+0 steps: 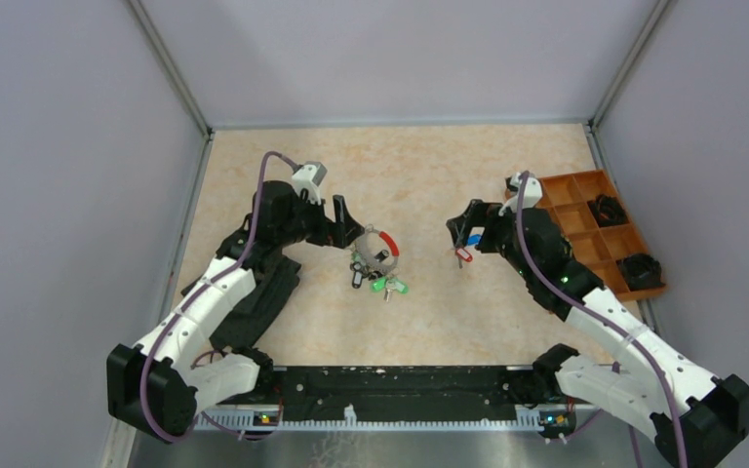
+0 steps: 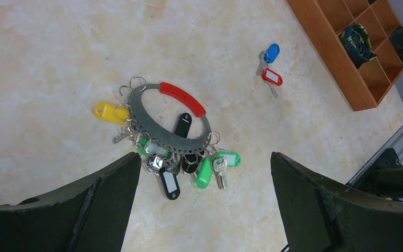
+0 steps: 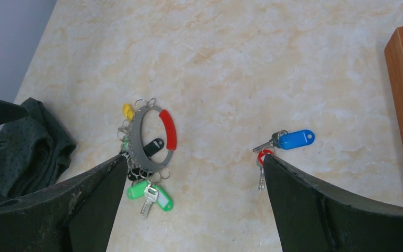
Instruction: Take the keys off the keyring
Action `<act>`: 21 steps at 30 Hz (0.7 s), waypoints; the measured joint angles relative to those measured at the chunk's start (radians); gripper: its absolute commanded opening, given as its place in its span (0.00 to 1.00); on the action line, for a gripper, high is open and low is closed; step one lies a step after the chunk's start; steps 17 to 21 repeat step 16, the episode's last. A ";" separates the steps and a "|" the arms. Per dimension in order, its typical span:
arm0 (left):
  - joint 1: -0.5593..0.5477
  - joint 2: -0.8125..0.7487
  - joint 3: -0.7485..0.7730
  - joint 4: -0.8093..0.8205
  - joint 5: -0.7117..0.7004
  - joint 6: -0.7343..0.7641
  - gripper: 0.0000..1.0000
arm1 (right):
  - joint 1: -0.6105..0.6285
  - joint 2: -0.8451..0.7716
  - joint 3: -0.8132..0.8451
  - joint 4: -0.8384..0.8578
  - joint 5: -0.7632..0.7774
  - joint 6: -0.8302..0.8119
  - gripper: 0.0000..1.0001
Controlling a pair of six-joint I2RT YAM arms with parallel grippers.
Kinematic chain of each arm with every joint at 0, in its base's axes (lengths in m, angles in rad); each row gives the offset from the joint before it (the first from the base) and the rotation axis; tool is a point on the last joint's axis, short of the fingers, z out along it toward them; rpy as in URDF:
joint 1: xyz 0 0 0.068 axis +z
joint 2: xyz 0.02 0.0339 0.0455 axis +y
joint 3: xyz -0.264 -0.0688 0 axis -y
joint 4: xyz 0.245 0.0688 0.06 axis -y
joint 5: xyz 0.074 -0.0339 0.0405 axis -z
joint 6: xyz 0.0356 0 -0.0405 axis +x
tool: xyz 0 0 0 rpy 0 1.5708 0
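Observation:
The keyring (image 1: 378, 246) lies flat mid-table, a grey ring (image 2: 160, 135) with a red sleeve (image 2: 183, 98). Several keys hang on it, with green (image 2: 204, 172), black (image 2: 169, 184) and yellow (image 2: 107, 112) heads. A blue-headed key (image 3: 296, 139) and a red-headed key (image 2: 272, 76) lie loose to the ring's right. My left gripper (image 1: 346, 226) hovers open at the ring's left edge, holding nothing. Over the loose keys my right gripper (image 1: 458, 234) stands open, and its finger (image 3: 315, 199) hides part of the red head.
An orange compartment tray (image 1: 585, 185) stands at the right edge of the table, with black coiled objects (image 1: 607, 210) in two of its cells. Grey walls close the table on three sides. The arm bases and a black rail (image 1: 400, 390) run along the near edge.

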 measured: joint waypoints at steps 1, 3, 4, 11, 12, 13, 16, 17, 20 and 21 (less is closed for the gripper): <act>0.000 0.000 0.000 0.001 0.000 0.000 0.99 | 0.000 0.000 0.000 -0.004 -0.005 0.000 0.99; 0.000 0.000 -0.001 0.002 0.003 0.000 0.99 | 0.000 -0.004 0.000 -0.013 -0.012 0.001 0.99; 0.000 0.000 -0.002 0.003 0.003 0.000 0.99 | 0.000 -0.008 0.000 -0.020 -0.014 0.003 0.99; 0.000 0.000 -0.002 0.015 0.011 0.000 0.99 | 0.000 -0.047 0.000 -0.051 -0.011 0.016 0.99; 0.000 0.000 -0.002 0.015 0.011 0.000 0.99 | 0.000 -0.051 0.000 -0.055 -0.010 0.019 0.99; 0.000 0.000 -0.002 0.015 0.013 0.000 0.99 | 0.000 -0.055 0.000 -0.057 -0.010 0.019 0.99; 0.000 0.000 -0.003 0.017 0.018 0.000 0.99 | 0.000 -0.058 0.000 -0.059 -0.010 0.026 0.99; 0.000 0.000 -0.003 0.017 0.018 0.000 0.99 | 0.000 -0.058 0.000 -0.059 -0.010 0.026 0.99; 0.000 0.000 -0.003 0.017 0.018 0.000 0.99 | 0.000 -0.058 0.000 -0.059 -0.010 0.026 0.99; 0.000 0.000 -0.003 0.017 0.018 0.000 0.99 | 0.000 -0.058 0.000 -0.059 -0.010 0.026 0.99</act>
